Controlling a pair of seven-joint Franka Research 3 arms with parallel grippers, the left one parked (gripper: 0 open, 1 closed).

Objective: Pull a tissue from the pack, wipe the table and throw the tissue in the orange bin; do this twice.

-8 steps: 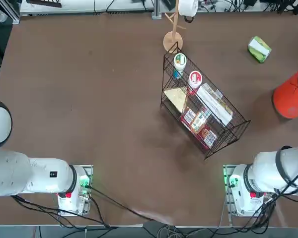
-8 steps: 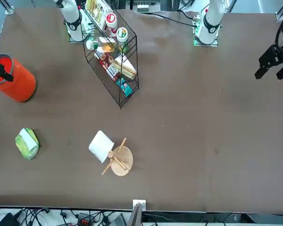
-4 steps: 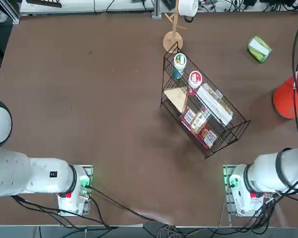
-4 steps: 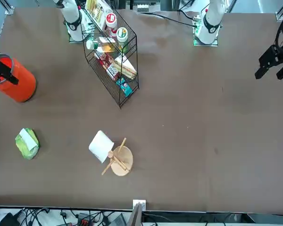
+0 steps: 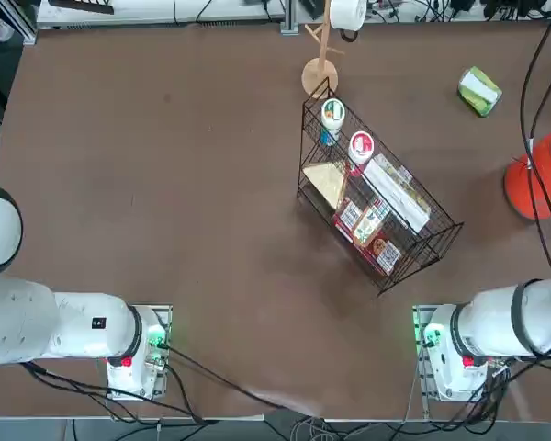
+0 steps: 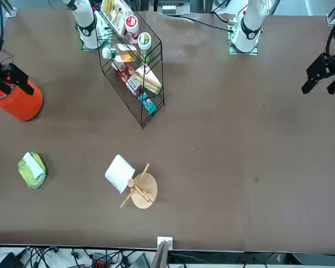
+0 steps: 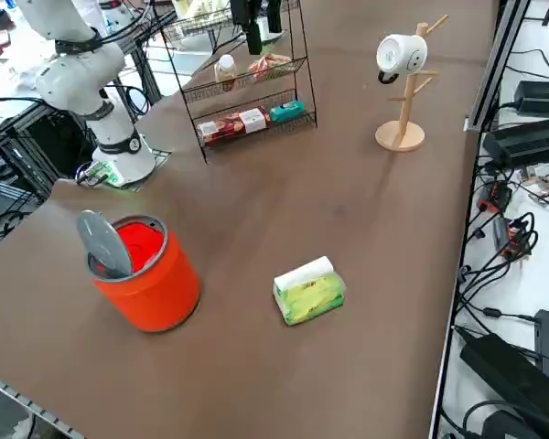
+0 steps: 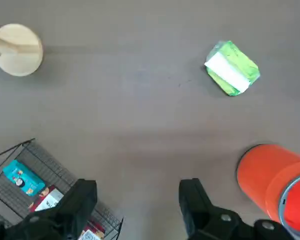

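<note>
On the one table [image 5: 220, 230] there are one green pack [image 5: 479, 91], one orange bin [image 7: 160, 283] and one wire basket [image 5: 376, 184]. The right pincer [image 8: 137, 200], also one, is spread above.

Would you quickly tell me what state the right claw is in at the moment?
Right claw: open, nothing between its fingers, up above the table.

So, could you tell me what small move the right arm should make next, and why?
I would probably carry the right gripper across toward the green tissue pack, keeping its fingers open. It holds nothing and hangs above the table between the black wire basket and the orange bin, while a white tissue shows at the pack's slot.
</note>
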